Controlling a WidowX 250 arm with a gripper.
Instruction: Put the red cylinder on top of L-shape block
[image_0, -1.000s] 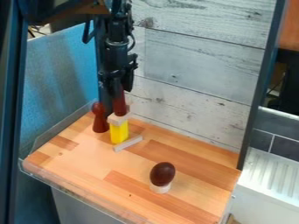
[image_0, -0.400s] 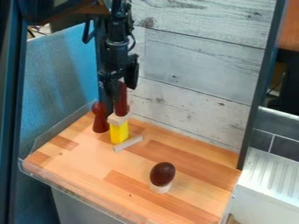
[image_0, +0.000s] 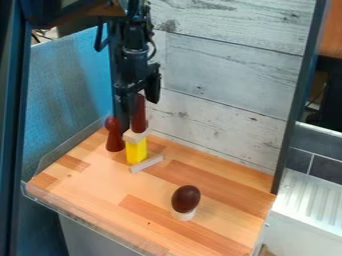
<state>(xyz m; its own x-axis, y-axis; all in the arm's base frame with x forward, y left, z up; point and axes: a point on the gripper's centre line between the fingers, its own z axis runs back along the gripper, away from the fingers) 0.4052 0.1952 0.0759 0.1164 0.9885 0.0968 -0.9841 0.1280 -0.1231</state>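
Red cylinder (image_0: 139, 114) stands upright on the pale L-shape block (image_0: 133, 137), which sits on top of the yellow block (image_0: 136, 152). My fingers (image_0: 153, 91) are spread apart at the cylinder's upper end and grip nothing; whether one of them touches its side, I cannot tell. Just to the left of this stack in the camera view, a dark red peg (image_0: 114, 135) stands upright on the wooden surface (image_0: 87, 187). A pale strip (image_0: 147, 164) lies flat near the foot of the yellow block. Well apart from me, toward the camera, a dark brown egg-shaped piece (image_0: 186, 198) rests on a pale round base (image_0: 183, 215).
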